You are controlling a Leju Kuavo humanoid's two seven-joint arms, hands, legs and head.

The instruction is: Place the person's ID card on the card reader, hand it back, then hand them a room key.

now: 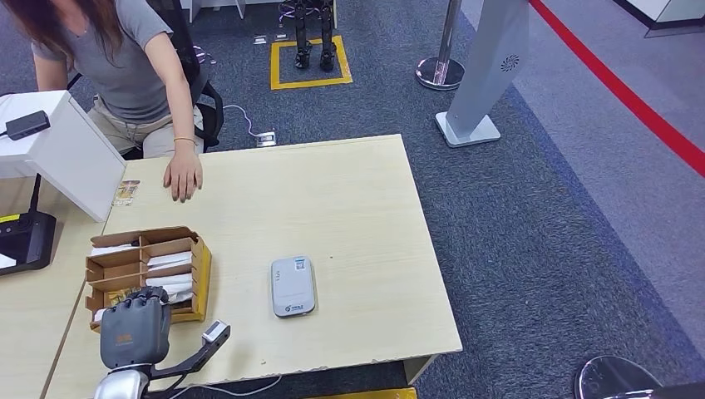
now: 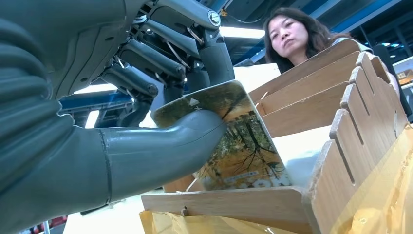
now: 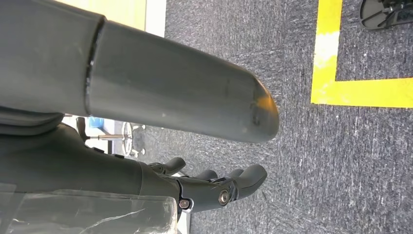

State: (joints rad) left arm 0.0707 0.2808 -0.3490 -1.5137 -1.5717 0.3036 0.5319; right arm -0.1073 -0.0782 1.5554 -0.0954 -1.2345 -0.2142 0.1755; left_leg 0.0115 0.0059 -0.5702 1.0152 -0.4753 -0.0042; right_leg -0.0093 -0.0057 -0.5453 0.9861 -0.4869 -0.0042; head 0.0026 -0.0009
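Note:
My left hand (image 1: 135, 327) is over the near end of a cardboard box (image 1: 199, 262) with compartments of white cards. In the left wrist view this hand (image 2: 83, 83) pinches a room key card (image 2: 238, 146), printed with a landscape picture, between thumb and fingers inside the box (image 2: 341, 112). The grey card reader (image 1: 293, 287) lies flat mid-table with nothing on it. A small card (image 1: 126, 193) lies at the table's far left beside the person's hand (image 1: 183, 176). My right hand (image 3: 146, 180) hangs over the carpet, fingers apart and holding nothing.
The person (image 1: 125, 58) sits at the far left of the wooden table (image 1: 349, 216). A white stand (image 1: 58, 150) and a black device (image 1: 25, 241) are on the left. A stanchion (image 1: 441, 71) and a grey sign post (image 1: 490, 75) stand beyond the table.

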